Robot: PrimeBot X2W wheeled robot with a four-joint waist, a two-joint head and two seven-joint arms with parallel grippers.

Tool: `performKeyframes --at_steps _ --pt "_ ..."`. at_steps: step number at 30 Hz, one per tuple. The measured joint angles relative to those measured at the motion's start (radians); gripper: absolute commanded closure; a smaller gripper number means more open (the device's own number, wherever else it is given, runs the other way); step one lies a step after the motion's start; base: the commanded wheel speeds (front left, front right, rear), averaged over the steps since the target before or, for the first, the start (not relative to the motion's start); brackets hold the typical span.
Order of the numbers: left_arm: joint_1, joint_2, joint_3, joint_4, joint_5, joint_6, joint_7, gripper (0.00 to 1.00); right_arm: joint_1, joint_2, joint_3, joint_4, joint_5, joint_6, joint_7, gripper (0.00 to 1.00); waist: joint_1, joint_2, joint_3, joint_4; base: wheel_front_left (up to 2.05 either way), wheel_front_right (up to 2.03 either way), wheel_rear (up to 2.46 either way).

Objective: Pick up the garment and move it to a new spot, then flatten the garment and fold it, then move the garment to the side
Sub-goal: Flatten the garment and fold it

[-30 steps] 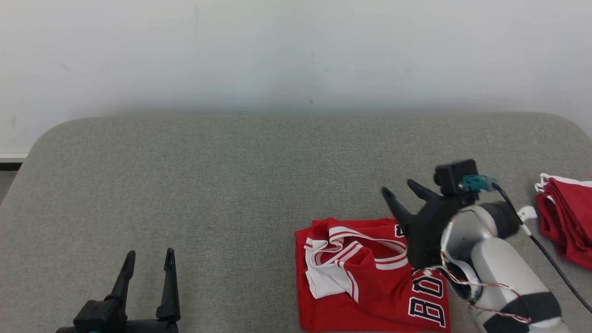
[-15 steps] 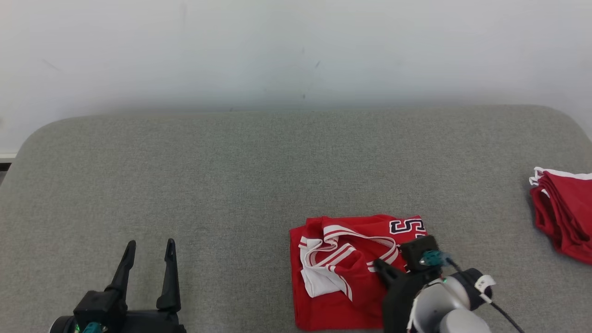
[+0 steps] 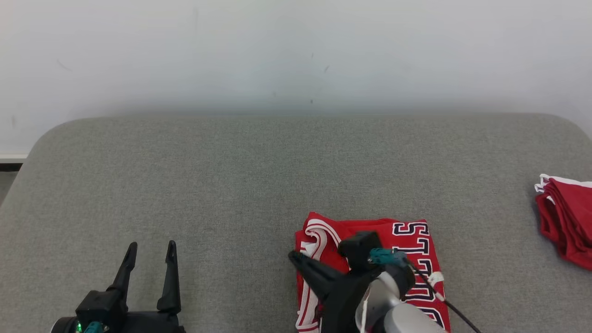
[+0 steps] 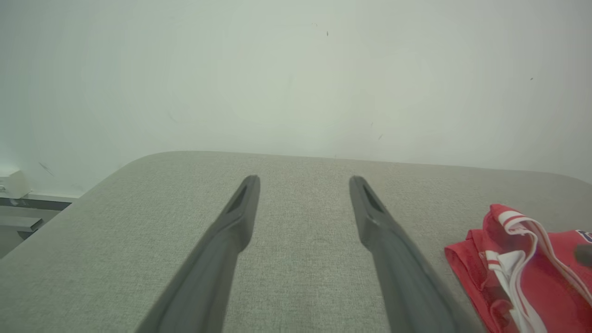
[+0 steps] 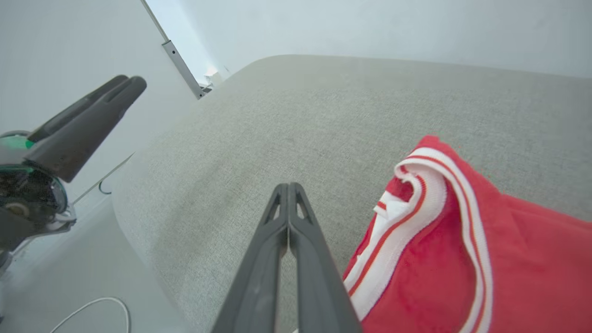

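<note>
Folded red jersey (image 3: 370, 227) at near edge of grey pad (image 3: 231, 175), right of middle.
Right gripper (image 3: 296, 255) clenched, empty, beside its left edge; left gripper (image 3: 150, 247) spread wide, empty, by near left corner.

Head camera looks down; low wrist cameras both catch the garment (image 5: 439, 259)
</note>
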Motion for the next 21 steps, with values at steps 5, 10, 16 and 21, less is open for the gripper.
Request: performKeyframes --at_steps 5,10,16,21 --pt "0.016 0.0 0.015 0.001 0.001 0.001 0.0 0.0 0.015 -0.001 -0.159 -0.019 -0.075 0.0 -0.077 0.0 0.0 0.0 -0.012 -0.017 0.0 0.0 0.0" --pt "0.021 0.0 0.002 0.002 -0.005 0.002 0.0 0.0 0.062 -0.007 -0.296 0.019 -0.199 0.0 -0.066 0.73 0.0 0.0 -0.023 -0.035 0.0 0.0 0.0" --pt "0.02 0.0 -0.042 0.002 -0.014 0.011 0.0 0.0 0.065 -0.005 -0.392 0.107 -0.286 0.0 -0.068 1.0 0.0 0.0 -0.021 -0.018 0.0 0.0 0.0" --pt "0.012 0.0 -0.068 0.005 -0.016 0.009 0.0 0.0 0.01 -0.003 -0.407 0.212 -0.315 0.0 -0.105 1.0 0.0 0.0 -0.011 0.016 0.0 0.0 0.0"
